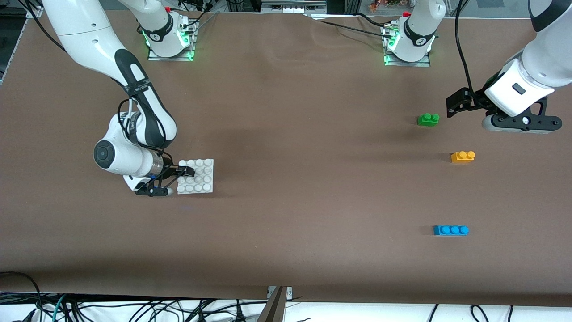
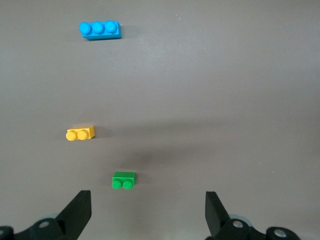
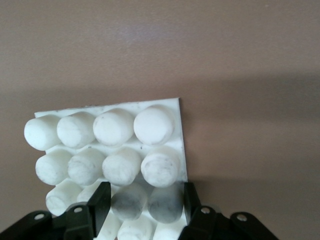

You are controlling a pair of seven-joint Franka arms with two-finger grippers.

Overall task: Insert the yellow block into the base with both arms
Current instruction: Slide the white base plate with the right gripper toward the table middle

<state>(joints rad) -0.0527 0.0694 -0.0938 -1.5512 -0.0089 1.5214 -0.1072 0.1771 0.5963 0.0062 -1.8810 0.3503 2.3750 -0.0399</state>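
Note:
The yellow block [image 1: 463, 156] [image 2: 80, 133] lies on the table toward the left arm's end, studs up, nothing touching it. The white studded base [image 1: 203, 176] [image 3: 125, 145] rests flat toward the right arm's end. My right gripper [image 1: 185, 171] [image 3: 145, 197] is low at the base's edge, shut on the base with two edge studs clamped between its fingers. My left gripper [image 1: 456, 105] [image 2: 147, 200] hangs open and empty over the table beside the green brick [image 1: 428, 119] [image 2: 123, 180], apart from the yellow block.
A blue three-stud brick [image 1: 451, 230] [image 2: 100, 29] lies nearer the front camera than the yellow block. The green brick lies farther from that camera. Brown table stretches between the base and the bricks.

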